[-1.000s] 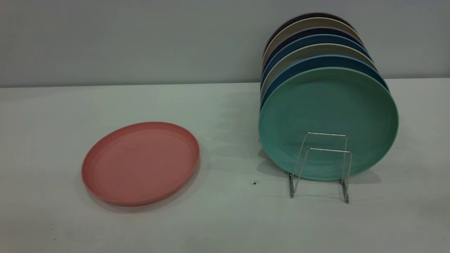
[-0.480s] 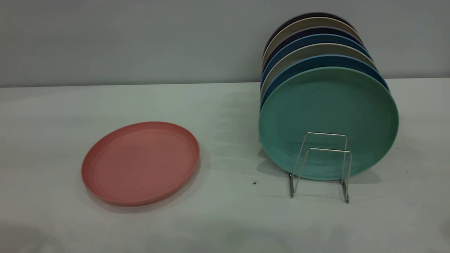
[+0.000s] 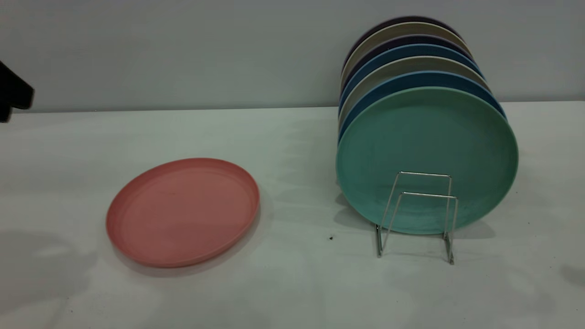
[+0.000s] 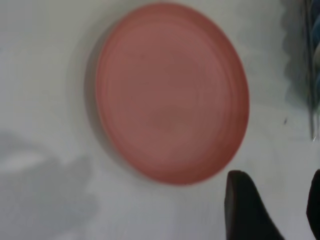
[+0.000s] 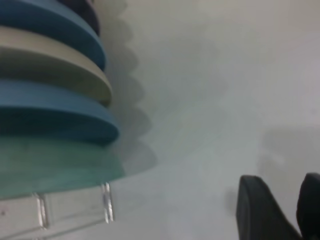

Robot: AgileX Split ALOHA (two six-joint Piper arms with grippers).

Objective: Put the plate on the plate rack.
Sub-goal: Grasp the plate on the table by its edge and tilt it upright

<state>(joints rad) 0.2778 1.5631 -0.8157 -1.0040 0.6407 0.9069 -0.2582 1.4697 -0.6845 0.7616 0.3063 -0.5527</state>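
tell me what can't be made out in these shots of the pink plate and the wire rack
- Round salmon-pink matte plate: blurred in the left wrist view, so surface detail is lost.
- Left gripper: cut off by the wrist view's edge.
- Right gripper: likewise cut off.
- Thin silver wire rack: its rear loops are hidden by the mint-green plate in the exterior view.

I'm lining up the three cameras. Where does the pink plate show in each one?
Exterior view: the pink plate lies flat on the table, left of the plate rack.
Left wrist view: it fills the middle of the picture.
Right wrist view: not in it.
Shared landmark: the blue plates standing in the rack.
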